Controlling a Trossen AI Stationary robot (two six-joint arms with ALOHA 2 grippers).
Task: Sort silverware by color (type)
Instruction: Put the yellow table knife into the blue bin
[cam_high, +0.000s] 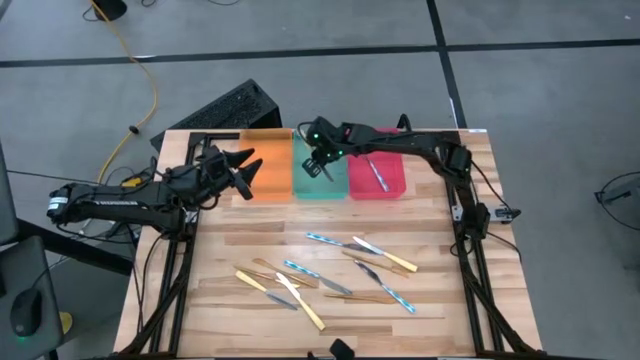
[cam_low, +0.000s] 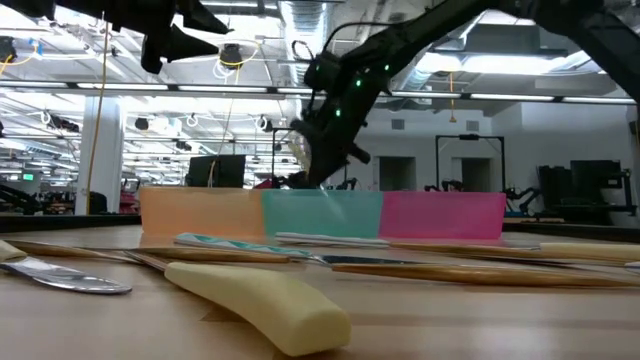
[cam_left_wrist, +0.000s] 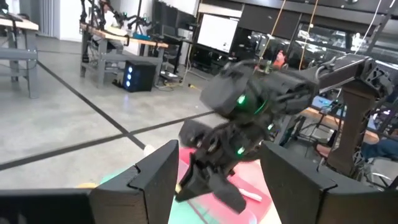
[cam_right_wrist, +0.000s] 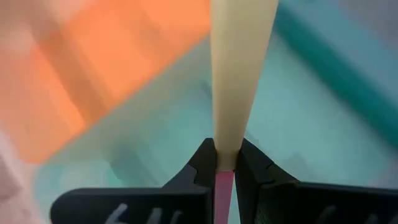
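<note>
- Right end effector (cam_high: 318, 165) is held over the green tray (cam_high: 320, 185) at the table's (cam_high: 240, 250) far edge, fingers pinched on a pale yellow-handled utensil (cam_right_wrist: 239, 74).
- Left end effector (cam_high: 243, 172) is partly open, nothing held, over the orange tray (cam_high: 270, 180).
- Remaining silverware (cam_high: 330, 270) is scattered toward the near edge; one piece (cam_high: 378, 174) is seen in the red tray (cam_high: 395, 180).
</note>
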